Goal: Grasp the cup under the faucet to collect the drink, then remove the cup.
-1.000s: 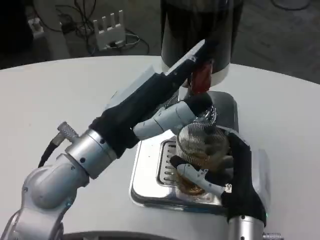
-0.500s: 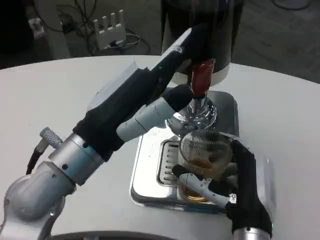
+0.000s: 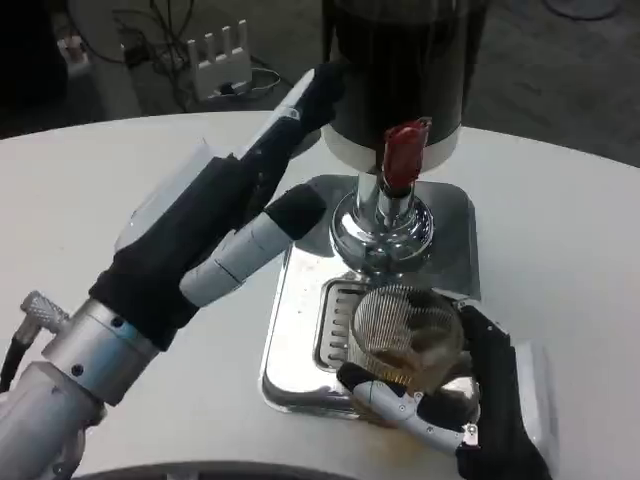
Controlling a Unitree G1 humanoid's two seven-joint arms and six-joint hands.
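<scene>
With brown drink in it, the cup is gripped by the right hand in the air above the tray's front edge, the left hand hangs released, and the cup is being moved away.

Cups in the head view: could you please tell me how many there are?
1. The ribbed glass cup is above the front edge of the metal drip tray, held by the right hand. More could be hidden behind the dispenser.
</scene>
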